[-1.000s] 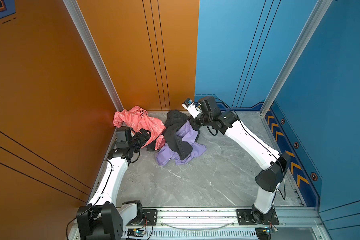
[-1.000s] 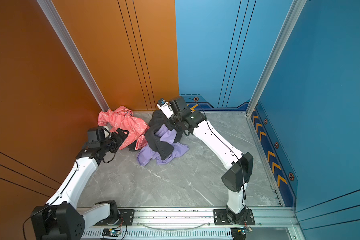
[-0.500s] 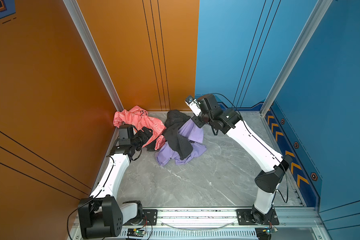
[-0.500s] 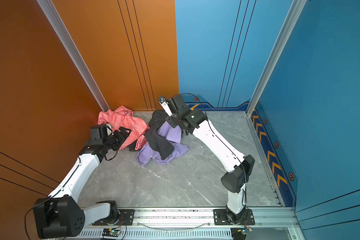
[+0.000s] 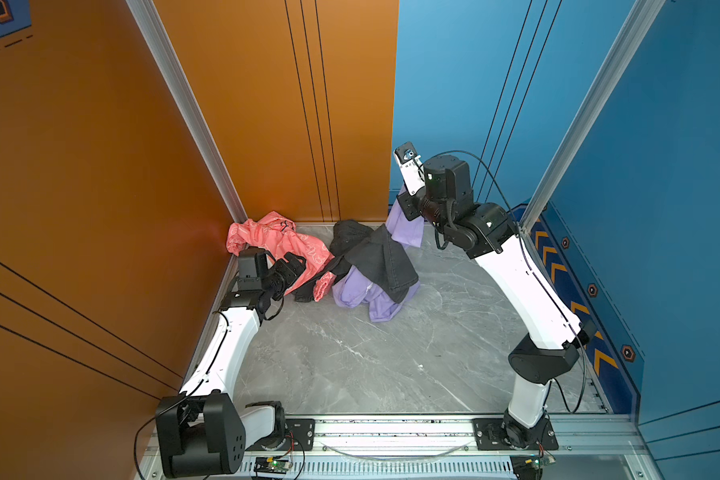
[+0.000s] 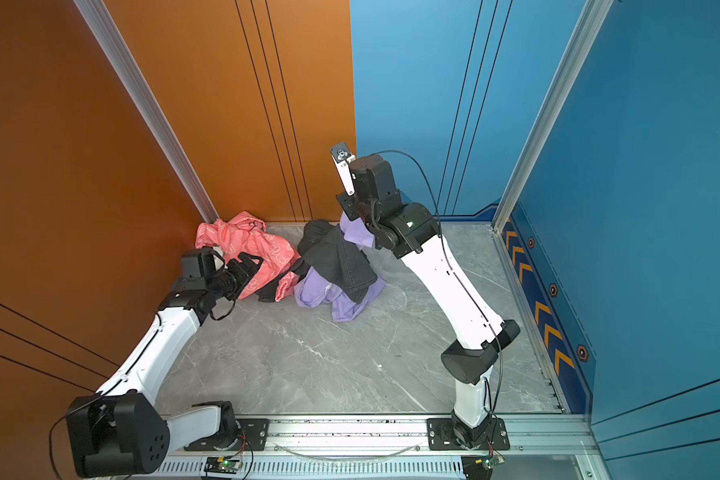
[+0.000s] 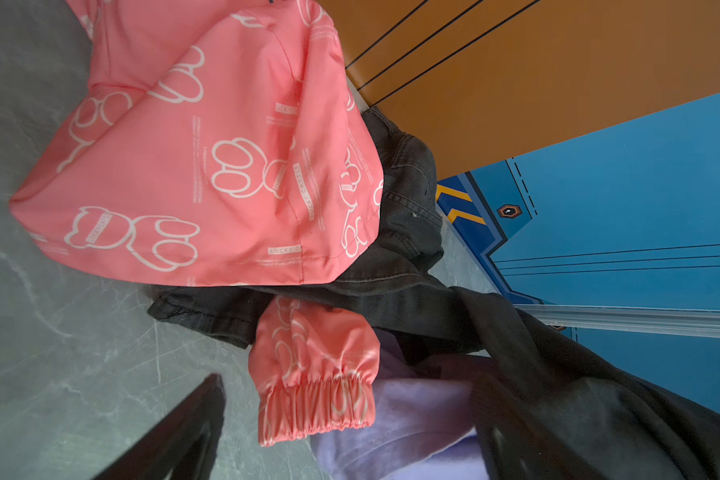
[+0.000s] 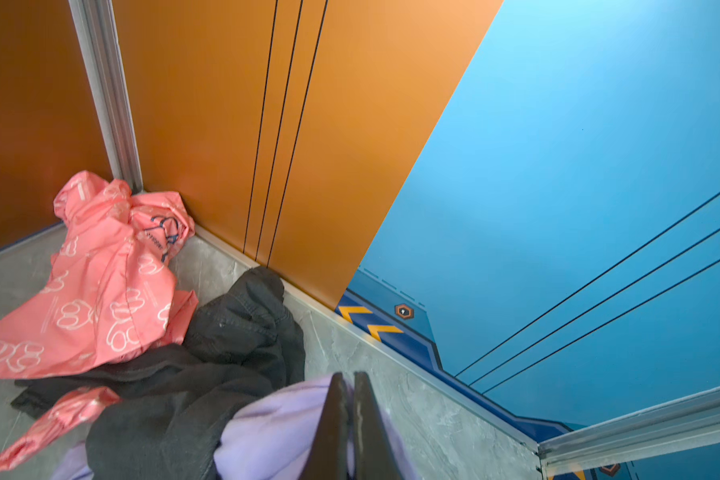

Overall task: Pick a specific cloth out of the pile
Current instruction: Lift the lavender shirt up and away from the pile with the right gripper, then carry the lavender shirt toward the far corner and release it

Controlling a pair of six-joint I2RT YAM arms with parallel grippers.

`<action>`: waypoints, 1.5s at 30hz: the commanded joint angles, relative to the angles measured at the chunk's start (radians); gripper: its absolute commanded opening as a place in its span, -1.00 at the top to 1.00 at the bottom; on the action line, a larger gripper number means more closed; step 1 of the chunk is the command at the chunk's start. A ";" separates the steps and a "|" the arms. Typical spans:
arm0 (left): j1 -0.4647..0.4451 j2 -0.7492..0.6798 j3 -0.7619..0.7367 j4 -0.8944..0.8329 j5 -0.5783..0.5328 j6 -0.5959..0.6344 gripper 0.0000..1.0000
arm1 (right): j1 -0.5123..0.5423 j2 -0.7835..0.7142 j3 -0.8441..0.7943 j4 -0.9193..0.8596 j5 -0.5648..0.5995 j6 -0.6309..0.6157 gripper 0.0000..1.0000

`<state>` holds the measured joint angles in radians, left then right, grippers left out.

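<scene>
On your left, the coral-pink garment (image 5: 275, 237) lies crumpled in the corner where the orange wall (image 5: 100, 166) meets the grey marbled floor (image 5: 350, 365). The left gripper (image 5: 297, 265) hangs at its near edge, fingers spread wide and holding nothing. Next along, the dark grey trousers (image 5: 383, 257) drape across the middle of the pile (image 6: 333, 257), with one part tucked under the pink fabric. The cloth (image 5: 356, 291), the lavender one, runs beneath those trousers. Its lower part bunches on the floor and its upper end is held up at the back. There the right gripper (image 8: 352, 401) pinches a fold of it, fingers pressed together, near the blue wall (image 5: 474, 83).
</scene>
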<state>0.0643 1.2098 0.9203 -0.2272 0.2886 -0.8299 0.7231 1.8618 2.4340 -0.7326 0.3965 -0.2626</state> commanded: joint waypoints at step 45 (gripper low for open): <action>0.003 0.002 0.011 0.029 0.023 0.018 -0.86 | -0.400 -0.008 0.128 0.420 0.163 0.040 1.00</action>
<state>0.0643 1.2102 0.9203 -0.2047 0.2989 -0.8295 0.3614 1.8523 2.5061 -0.3977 0.6044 -0.2981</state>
